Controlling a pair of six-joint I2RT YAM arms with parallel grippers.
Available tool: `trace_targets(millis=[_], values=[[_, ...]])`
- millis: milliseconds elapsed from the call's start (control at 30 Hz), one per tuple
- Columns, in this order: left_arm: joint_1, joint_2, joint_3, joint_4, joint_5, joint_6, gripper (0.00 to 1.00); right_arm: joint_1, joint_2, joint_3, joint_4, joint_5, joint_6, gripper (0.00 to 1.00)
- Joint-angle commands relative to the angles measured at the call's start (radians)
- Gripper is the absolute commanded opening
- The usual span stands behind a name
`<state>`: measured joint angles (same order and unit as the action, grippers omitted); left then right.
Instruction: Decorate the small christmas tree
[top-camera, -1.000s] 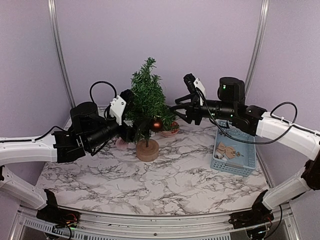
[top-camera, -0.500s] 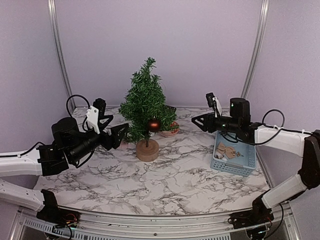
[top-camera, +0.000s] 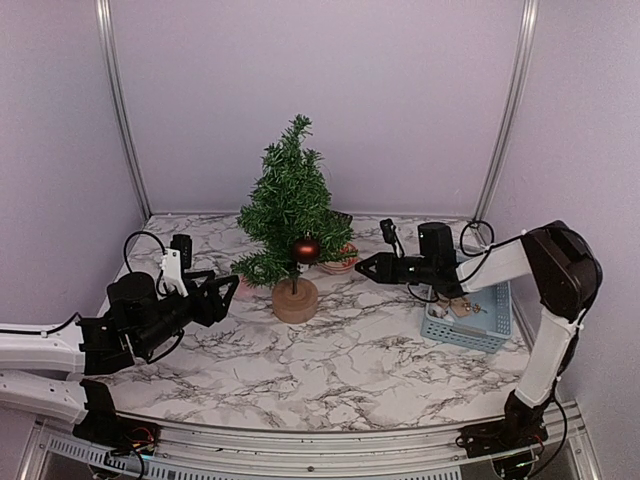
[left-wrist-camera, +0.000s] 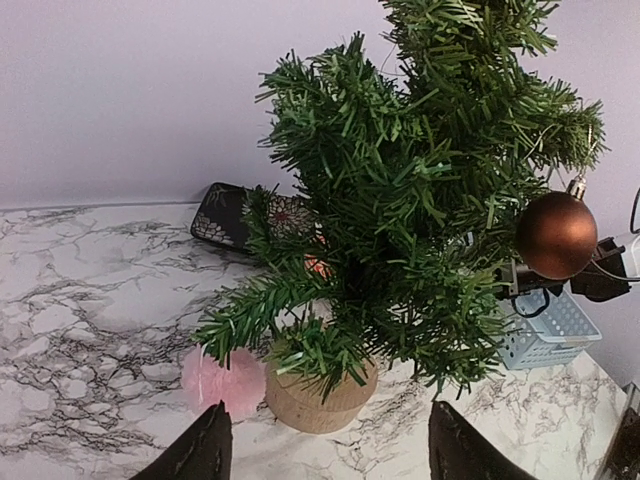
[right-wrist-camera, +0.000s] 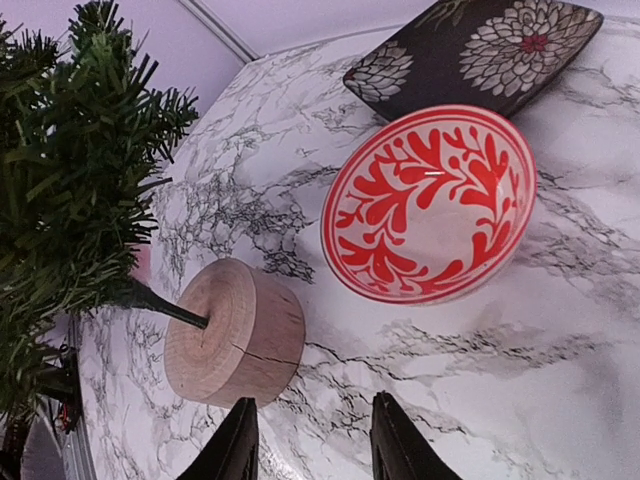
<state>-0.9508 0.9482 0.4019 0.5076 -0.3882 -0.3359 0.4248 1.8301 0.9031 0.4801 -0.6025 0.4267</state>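
Beneath spread, empty left gripper (top-camera: 228, 292) and right gripper (top-camera: 365, 267): grey-veined white marble-look tabletop (top-camera: 350, 350) bearing small dark-green bristly christmas tree (top-camera: 290, 200) between them, lilac walls (top-camera: 330, 90) around.

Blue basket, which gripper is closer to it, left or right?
Right. The right gripper sits just beside the blue basket, between it and the small christmas tree; the left gripper is on the tree's other side.
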Motion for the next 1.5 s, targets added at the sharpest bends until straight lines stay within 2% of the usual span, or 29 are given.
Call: trace_targets(millis=[0, 700, 1233, 1467], values=[[0.004, -0.014, -0.034, 0.080, -0.050, -0.082, 0.66, 0.051, 0.078, 0.098, 0.101, -0.008, 0.069, 0.36], [0.011, 0.055, -0.054, 0.086, -0.074, -0.129, 0.61, 0.180, 0.324, 0.252, 0.157, 0.017, 0.156, 0.30], [0.127, 0.090, -0.090, 0.094, 0.023, -0.259, 0.48, 0.211, 0.344, 0.154, 0.317, -0.043, 0.260, 0.22], [0.173, 0.099, -0.107, 0.101, 0.050, -0.288, 0.46, 0.243, 0.339, 0.105, 0.375, -0.046, 0.299, 0.20]])
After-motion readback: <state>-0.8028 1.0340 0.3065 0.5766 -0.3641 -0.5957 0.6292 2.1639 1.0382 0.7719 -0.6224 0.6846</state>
